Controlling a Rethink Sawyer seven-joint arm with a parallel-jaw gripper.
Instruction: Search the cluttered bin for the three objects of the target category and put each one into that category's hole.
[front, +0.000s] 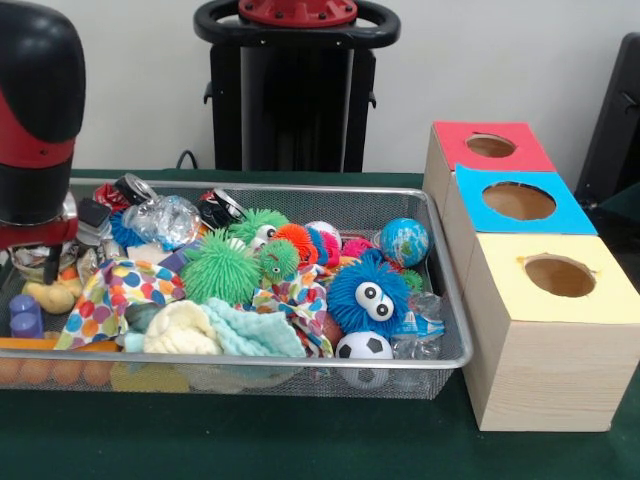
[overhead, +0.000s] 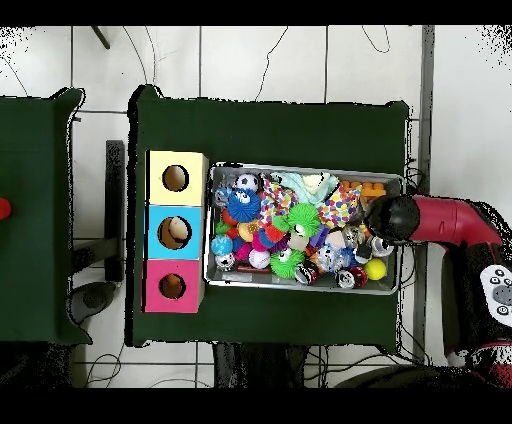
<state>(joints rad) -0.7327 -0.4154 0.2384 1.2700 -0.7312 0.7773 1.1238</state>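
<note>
The wire mesh bin (front: 452, 300) is full of toys; it also shows in the overhead view (overhead: 300, 168). A crushed can with a silver end (front: 135, 188) lies at the bin's far left corner, next to red printed metal. A second can, black with a silver end (front: 222, 207), lies by the far rim; both also show in the overhead view (overhead: 349, 279) (overhead: 309, 275). A third can does not show. The hole (front: 490, 146) in the red-topped box is empty, as the overhead view (overhead: 172, 286) also shows. My gripper (front: 48, 262) hangs low over the bin's left end, its state hidden by the arm (overhead: 392, 218).
Blue-topped (front: 518, 201) and yellow-topped (front: 560, 276) boxes stand in a row with the red one, right of the bin. The clutter includes a green spiky ball (front: 220, 268), a blue fuzzy toy with eyes (front: 367, 293), a soccer ball (front: 363, 347) and a polka-dot cloth (front: 120, 295).
</note>
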